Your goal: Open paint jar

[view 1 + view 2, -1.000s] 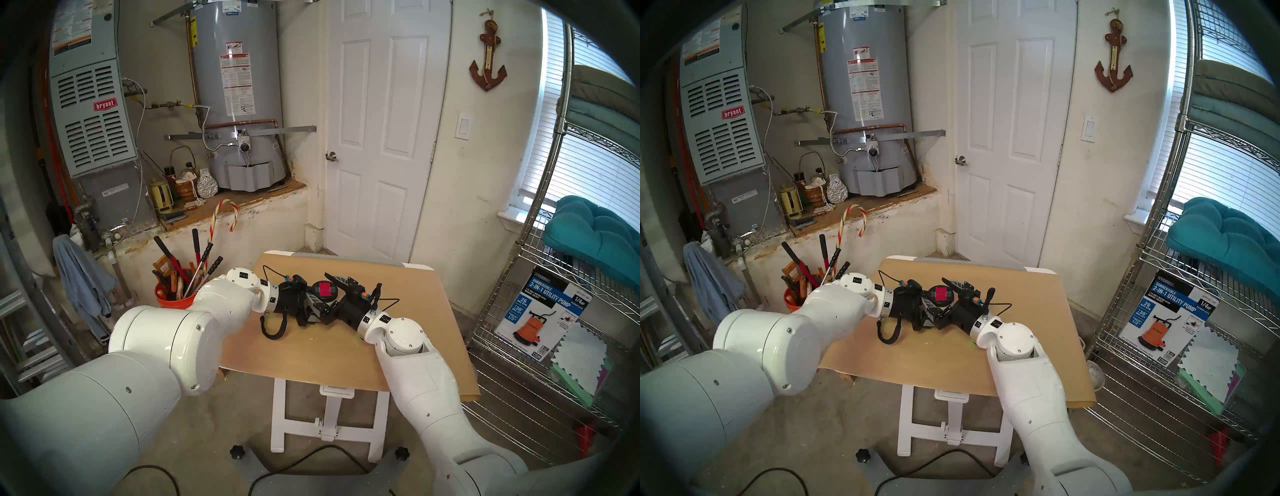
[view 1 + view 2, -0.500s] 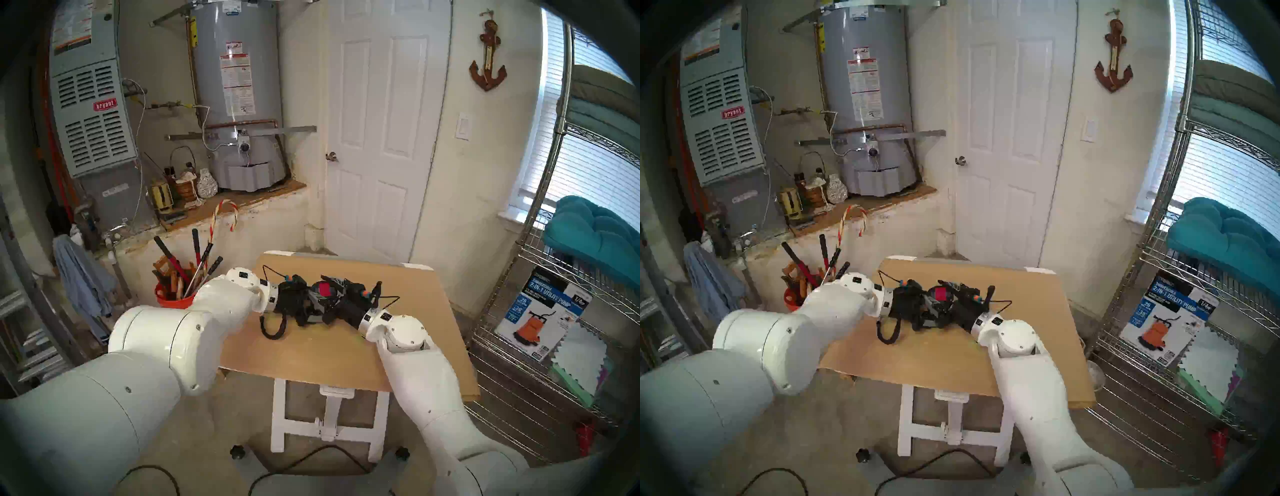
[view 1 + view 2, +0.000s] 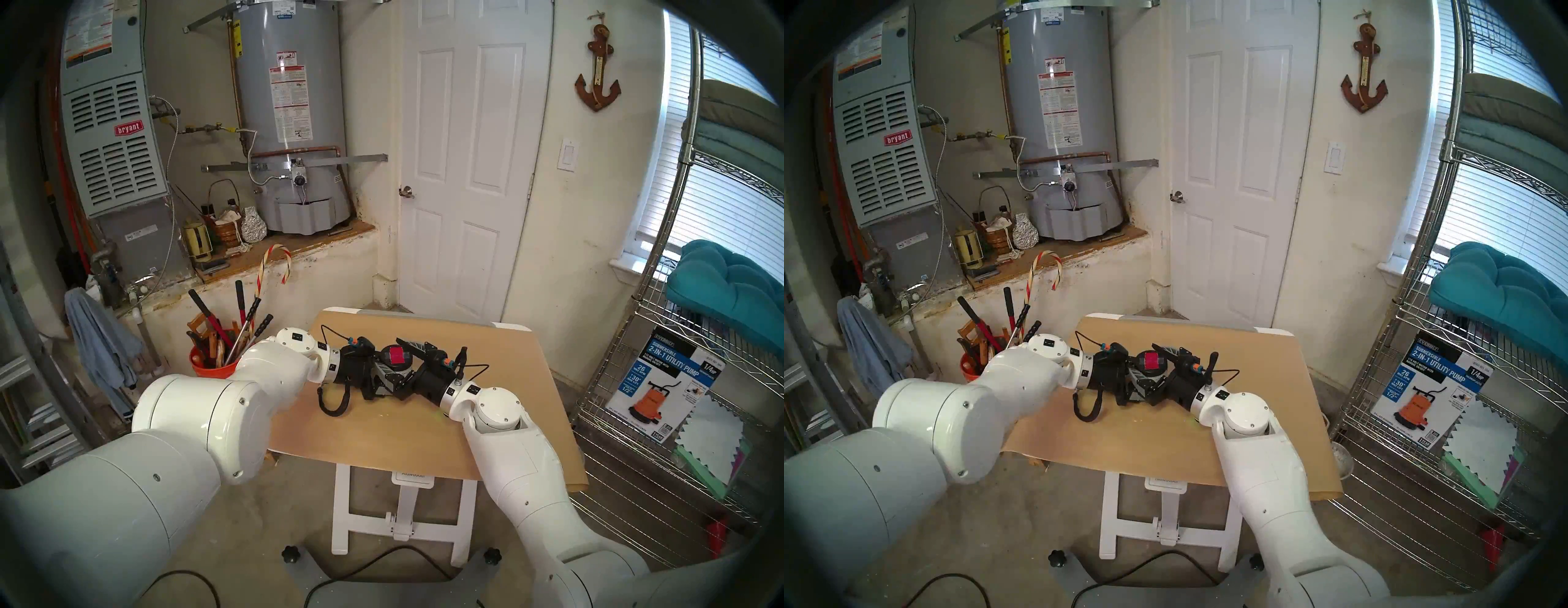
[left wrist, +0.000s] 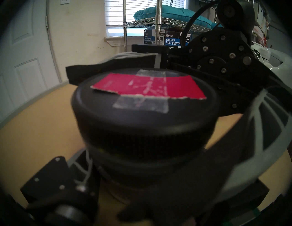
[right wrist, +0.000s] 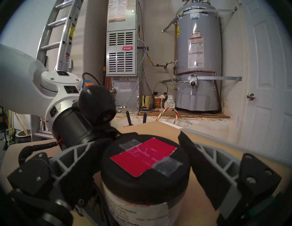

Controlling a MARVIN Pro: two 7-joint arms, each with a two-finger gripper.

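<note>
The paint jar (image 3: 396,356) stands upright on the brown-paper-covered table (image 3: 403,433). Its black lid (image 5: 145,159) carries a red taped patch, and the lid sits on the jar; part of the white label (image 5: 134,211) shows below it. My left gripper (image 3: 391,368) comes in from the left and is shut on the jar's body under the lid (image 4: 142,101). My right gripper (image 3: 404,361) reaches in from the right at lid height. It is open, with a finger (image 5: 210,159) on each side of the lid and a gap showing on the door side.
An orange bucket (image 3: 212,367) of long-handled tools stands off the table's left edge. A wire shelf (image 3: 662,382) with a pump box stands to the right. A black coiled cable (image 3: 335,401) hangs from my left wrist onto the table.
Half a second ago my right gripper was closed around the lid; now its fingers stand apart again. The red patch looks slightly turned. The left arm has not moved.
</note>
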